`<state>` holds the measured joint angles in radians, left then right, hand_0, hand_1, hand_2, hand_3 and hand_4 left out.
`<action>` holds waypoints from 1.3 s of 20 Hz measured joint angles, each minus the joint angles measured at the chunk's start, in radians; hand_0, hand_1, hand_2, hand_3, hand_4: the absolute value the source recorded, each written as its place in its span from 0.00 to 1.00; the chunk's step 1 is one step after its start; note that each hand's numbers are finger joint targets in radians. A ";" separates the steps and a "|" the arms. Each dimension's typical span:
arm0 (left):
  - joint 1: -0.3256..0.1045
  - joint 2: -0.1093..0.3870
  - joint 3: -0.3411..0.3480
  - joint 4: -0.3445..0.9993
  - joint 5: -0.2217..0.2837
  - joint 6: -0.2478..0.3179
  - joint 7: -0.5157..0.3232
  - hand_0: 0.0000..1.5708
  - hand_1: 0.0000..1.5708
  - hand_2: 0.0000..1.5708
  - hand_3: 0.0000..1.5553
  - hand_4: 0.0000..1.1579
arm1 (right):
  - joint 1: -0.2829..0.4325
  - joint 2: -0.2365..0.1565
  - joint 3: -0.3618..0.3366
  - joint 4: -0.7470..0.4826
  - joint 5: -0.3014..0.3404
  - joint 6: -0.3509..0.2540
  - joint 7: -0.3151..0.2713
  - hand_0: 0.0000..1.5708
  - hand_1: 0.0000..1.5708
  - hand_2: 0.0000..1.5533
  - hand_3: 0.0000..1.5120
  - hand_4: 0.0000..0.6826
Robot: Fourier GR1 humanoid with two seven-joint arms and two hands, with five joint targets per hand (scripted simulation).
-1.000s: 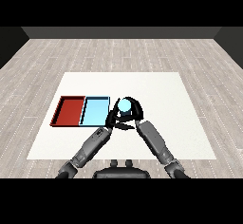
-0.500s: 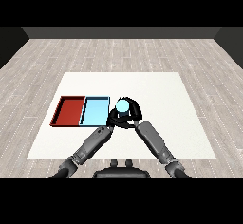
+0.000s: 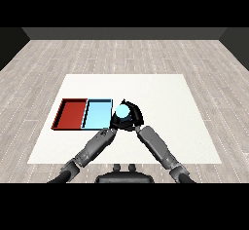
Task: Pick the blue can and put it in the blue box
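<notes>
The blue can (image 3: 122, 110) is in the right hand (image 3: 131, 120), whose black fingers curl round it, so only the pale blue top of the can shows clearly. The can is just beside the right edge of the light blue tray (image 3: 97, 114), near its lower corner, and it is not inside the tray. I cannot tell from this view whether the can is lifted or rests on the white table (image 3: 160, 97).

The left hand (image 3: 113, 125) is close under the can, and it is mostly hidden behind the right hand; I cannot tell how it stands. The red tray (image 3: 71, 113) lies touching the light blue tray on its left side, and nothing is in either of them.

As I judge it, the picking part of the task is done, because the can is grasped. What is left is to carry the can a short way to the left, over the tray wall, then to set it down inside and let it go.
</notes>
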<state>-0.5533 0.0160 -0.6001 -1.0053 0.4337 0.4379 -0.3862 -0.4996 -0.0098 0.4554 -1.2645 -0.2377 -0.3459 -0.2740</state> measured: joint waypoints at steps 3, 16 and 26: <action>-0.004 0.010 -0.029 0.013 0.029 0.039 -0.014 0.00 0.00 0.00 0.00 0.52 | 0.004 -0.009 0.028 -0.014 0.005 -0.020 0.003 0.93 0.93 0.94 0.90 0.73; -0.039 0.014 -0.071 0.064 0.077 0.194 0.010 1.00 1.00 0.99 0.95 0.99 | -0.023 -0.015 0.035 0.021 -0.037 -0.023 -0.030 0.91 0.91 0.94 0.91 0.77; -0.034 -0.003 -0.019 0.060 0.000 0.210 0.037 1.00 1.00 0.99 0.94 0.98 | -0.033 -0.001 0.009 0.019 0.019 -0.024 0.018 0.00 0.00 0.00 0.00 0.00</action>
<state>-0.5870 0.0134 -0.6192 -0.9456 0.4334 0.6478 -0.3494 -0.5330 -0.0105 0.4648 -1.2451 -0.2192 -0.3700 -0.2564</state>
